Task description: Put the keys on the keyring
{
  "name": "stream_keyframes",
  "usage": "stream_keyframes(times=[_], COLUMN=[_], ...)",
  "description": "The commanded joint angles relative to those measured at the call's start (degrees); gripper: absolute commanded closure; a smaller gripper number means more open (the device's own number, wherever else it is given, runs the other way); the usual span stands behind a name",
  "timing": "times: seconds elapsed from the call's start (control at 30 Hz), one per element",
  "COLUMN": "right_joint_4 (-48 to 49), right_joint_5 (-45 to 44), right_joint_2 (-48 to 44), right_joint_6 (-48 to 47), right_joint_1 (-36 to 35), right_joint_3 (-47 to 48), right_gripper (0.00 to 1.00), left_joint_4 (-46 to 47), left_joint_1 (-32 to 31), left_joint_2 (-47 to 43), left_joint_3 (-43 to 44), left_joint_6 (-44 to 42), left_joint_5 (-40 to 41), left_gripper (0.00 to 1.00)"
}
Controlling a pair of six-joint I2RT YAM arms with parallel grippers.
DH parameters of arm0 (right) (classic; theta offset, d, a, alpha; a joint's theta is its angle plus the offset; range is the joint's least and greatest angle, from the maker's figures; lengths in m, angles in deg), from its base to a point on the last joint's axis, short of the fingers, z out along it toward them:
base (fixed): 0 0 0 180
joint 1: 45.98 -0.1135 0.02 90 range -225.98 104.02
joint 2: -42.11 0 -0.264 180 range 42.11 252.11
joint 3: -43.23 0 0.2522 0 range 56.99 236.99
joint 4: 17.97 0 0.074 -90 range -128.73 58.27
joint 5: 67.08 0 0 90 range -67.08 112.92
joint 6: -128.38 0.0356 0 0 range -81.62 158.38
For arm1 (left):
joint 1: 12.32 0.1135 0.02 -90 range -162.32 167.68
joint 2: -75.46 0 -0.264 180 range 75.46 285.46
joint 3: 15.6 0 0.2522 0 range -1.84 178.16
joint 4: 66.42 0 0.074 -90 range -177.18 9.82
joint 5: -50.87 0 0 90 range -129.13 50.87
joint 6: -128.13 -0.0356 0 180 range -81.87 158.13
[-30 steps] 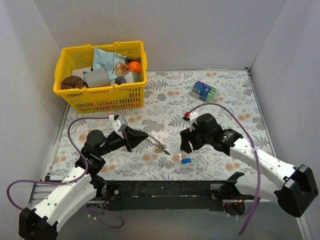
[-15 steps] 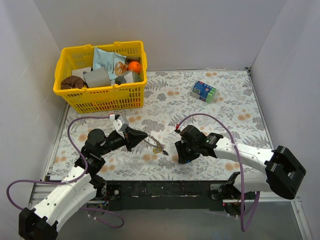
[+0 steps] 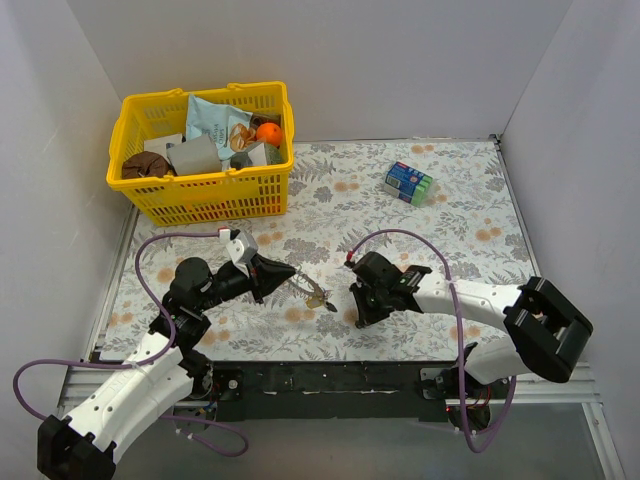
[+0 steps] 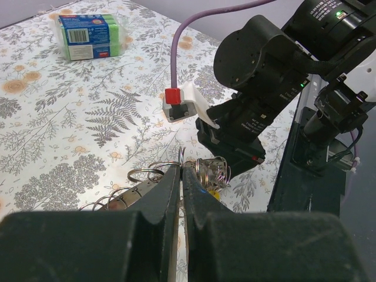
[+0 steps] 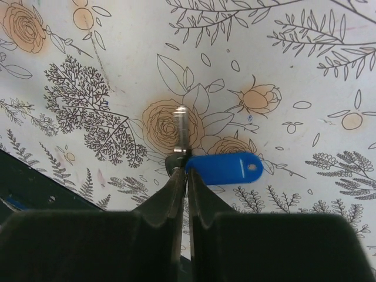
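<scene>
My left gripper (image 3: 291, 274) (image 4: 181, 168) is shut on the keyring (image 4: 181, 155), a thin metal hoop seen edge-on between the fingertips. Small rings (image 4: 145, 173) and a coiled bunch (image 4: 213, 171) with a yellow key head (image 4: 214, 194) hang from it; in the top view the bunch (image 3: 318, 295) sits just above the mat. My right gripper (image 3: 360, 314) (image 5: 186, 171) points down at the mat, shut on a key's dark head. The key's metal blade (image 5: 181, 130) points away and its blue tag (image 5: 226, 167) lies to the right.
A yellow basket (image 3: 148, 202) full of odds and ends stands at the back left. A blue-green packet (image 3: 409, 183) (image 4: 87, 36) lies at the back right. The two grippers are close together near the black front rail (image 3: 330, 378).
My right arm swung left and down onto the blue key, and its jaws went from wide open to shut on it. The left gripper stayed in place and kept holding the keyring.
</scene>
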Motion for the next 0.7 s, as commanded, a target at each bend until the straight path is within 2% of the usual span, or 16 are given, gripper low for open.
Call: stream_keyframes(times=[0.0, 0.03, 0.07, 0.4, 0.67], right_joint_4=[1.04, 0.61, 0.43, -4.58, -1.34], right_joint_5=[-0.58, -0.75, -1.01, -9.71, -1.73], right_joint_2=[1.15, 0.89, 0.63, -5.34, -9.57], right_joint_6=[-0.20, -0.29, -0.46, -6.08, -13.98], right_joint_1=[-0.34, -0.34, -0.34, 0.28, 7.39], right_joint_3=[1.21, 1.30, 1.65, 7.97, 10.52], right_gripper=[0.91, 0.97, 0.99, 0.99, 0.99], left_joint_4=[1.53, 1.27, 1.10, -2.94, -12.52], left_joint_1=[-0.28, -0.28, -0.28, -0.28, -0.19], left_joint_2=[-0.53, -0.44, -0.44, 0.00, 3.16], left_joint_3=[2.55, 2.64, 2.81, 4.65, 9.05], left_joint_6=[-1.08, -1.08, -1.17, -3.71, -8.37], left_joint_5=[-0.60, -0.60, -0.60, -1.65, -5.52], left_gripper=[1.00, 1.00, 1.00, 1.00, 1.00])
